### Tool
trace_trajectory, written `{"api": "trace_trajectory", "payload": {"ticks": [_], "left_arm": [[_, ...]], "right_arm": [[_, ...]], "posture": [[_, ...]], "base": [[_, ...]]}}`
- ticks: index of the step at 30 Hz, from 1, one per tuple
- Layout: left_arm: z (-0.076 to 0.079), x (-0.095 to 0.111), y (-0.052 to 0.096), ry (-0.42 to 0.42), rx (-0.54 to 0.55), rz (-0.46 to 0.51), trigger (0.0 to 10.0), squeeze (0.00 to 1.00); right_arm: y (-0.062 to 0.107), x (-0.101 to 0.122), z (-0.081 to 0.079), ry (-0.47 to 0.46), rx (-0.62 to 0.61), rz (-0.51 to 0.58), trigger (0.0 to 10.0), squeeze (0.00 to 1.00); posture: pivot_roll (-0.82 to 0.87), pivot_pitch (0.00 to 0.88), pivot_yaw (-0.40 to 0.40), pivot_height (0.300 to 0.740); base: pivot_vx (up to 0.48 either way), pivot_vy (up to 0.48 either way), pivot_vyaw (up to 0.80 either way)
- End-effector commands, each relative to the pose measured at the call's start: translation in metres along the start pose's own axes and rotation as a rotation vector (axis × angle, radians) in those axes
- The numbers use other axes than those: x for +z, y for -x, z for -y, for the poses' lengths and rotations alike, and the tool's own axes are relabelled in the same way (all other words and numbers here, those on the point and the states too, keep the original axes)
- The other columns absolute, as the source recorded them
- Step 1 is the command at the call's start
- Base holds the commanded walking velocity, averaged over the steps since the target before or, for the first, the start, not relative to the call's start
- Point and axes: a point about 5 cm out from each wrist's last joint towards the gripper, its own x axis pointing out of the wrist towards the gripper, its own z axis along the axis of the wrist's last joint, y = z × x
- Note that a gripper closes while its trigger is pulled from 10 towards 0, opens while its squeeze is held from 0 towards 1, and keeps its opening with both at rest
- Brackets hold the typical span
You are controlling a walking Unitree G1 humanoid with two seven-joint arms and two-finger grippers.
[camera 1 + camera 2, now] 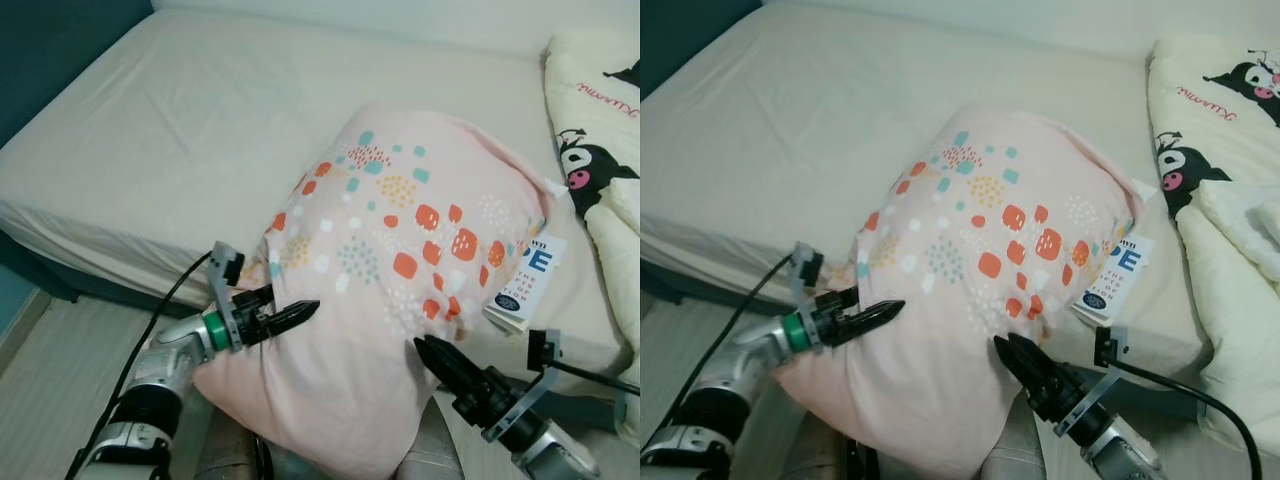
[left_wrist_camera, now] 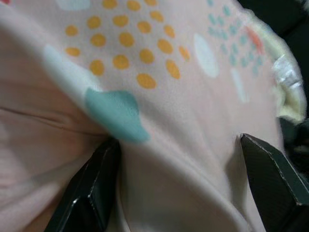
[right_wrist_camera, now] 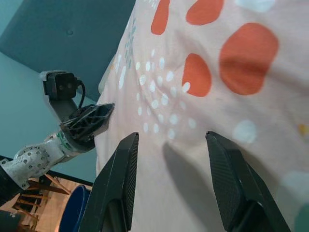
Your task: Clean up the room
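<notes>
pillow (image 1: 380, 290): pink, spotted, half on the bed's (image 1: 170, 130) near edge, overhanging toward the robot
left gripper (image 1: 300, 314): fingers spread, pressed into the pillow's left side
right gripper (image 1: 432, 353): fingers spread, against the pillow's near right
progress: pillow not fully on the bed; book (image 1: 525, 285) and blanket (image 1: 595, 150) at right untouched
</notes>
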Motion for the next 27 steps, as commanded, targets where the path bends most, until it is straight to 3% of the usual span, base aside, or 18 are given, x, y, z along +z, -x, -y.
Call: {"api": "trace_trajectory", "payload": {"ticks": [1, 7, 8, 9, 15, 20, 21, 22, 23, 24, 25, 27], "left_arm": [[0.004, -0.011, -0.006, 0.001, 0.004, -0.047, 10.0, 1.0], [0.009, -0.011, -0.018, 0.039, -0.027, -0.05, 10.0, 1.0], [0.011, -0.012, -0.02, 0.051, -0.048, -0.056, 10.0, 0.67], [0.015, -0.016, -0.023, 0.063, -0.088, -0.08, 10.0, 0.0], [0.025, -0.027, -0.028, 0.068, -0.193, -0.145, 10.0, 0.0], [0.033, -0.027, -0.028, 0.118, -0.301, -0.166, 10.0, 0.0], [0.034, -0.026, -0.029, 0.114, -0.313, -0.161, 9.3, 0.0], [0.034, -0.026, -0.029, 0.114, -0.313, -0.161, 9.3, 0.0], [0.034, -0.023, -0.031, 0.101, -0.302, -0.141, 4.7, 0.0], [0.034, -0.02, -0.032, 0.093, -0.291, -0.126, 4.7, 0.0], [0.033, -0.017, -0.034, 0.084, -0.27, -0.102, 0.2, 0.0], [0.032, -0.014, -0.036, 0.078, -0.255, -0.081, 0.0, 0.0]], "right_arm": [[0.005, -0.003, 0.0, -0.019, -0.007, -0.013, 10.0, 0.0], [0.002, -0.001, -0.001, -0.02, 0.001, -0.009, 10.0, 0.0], [0.001, -0.001, -0.001, -0.02, 0.002, -0.009, 10.0, 0.0], [0.001, 0.0, -0.001, -0.021, 0.003, -0.009, 10.0, 0.0], [0.001, 0.001, -0.001, -0.022, 0.0, -0.009, 10.0, 0.0], [0.002, 0.003, 0.0, -0.024, 0.0, -0.005, 10.0, 0.0], [0.002, 0.003, 0.0, -0.024, 0.0, -0.004, 10.0, 0.0], [0.002, 0.003, 0.0, -0.024, 0.0, -0.004, 10.0, 0.0], [0.002, 0.003, 0.0, -0.024, -0.001, -0.003, 10.0, 0.0], [0.002, 0.003, 0.0, -0.024, -0.001, -0.003, 10.0, 0.0], [0.001, 0.003, 0.0, -0.024, 0.0, -0.002, 10.0, 0.0], [0.0, 0.003, 0.0, -0.024, 0.002, -0.003, 10.0, 0.0]], "posture": [[0.0, 0.138, 0.041, 0.618], [0.0, 0.138, 0.04, 0.618], [0.0, 0.138, 0.04, 0.618], [-0.01, 0.137, 0.041, 0.618], [-0.01, 0.137, 0.047, 0.618], [-0.01, 0.139, 0.049, 0.618], [-0.01, 0.139, 0.049, 0.618], [-0.01, 0.139, 0.049, 0.618], [-0.01, 0.139, 0.049, 0.618], [-0.01, 0.139, 0.049, 0.618], [-0.01, 0.139, 0.049, 0.618], [-0.01, 0.141, 0.046, 0.618]], "base": [[0.0, 0.0, 0.0], [0.0, 0.0, 0.0], [0.0, 0.0, 0.0], [0.0, 0.0, 0.0], [0.0, 0.0, 0.0], [0.0, 0.0, 0.0], [0.0, 0.0, 0.0], [0.0, 0.0, 0.0], [0.0, 0.0, 0.0], [0.0, 0.0, 0.0], [0.0, 0.0, 0.0], [0.0, 0.0, 0.0]]}}
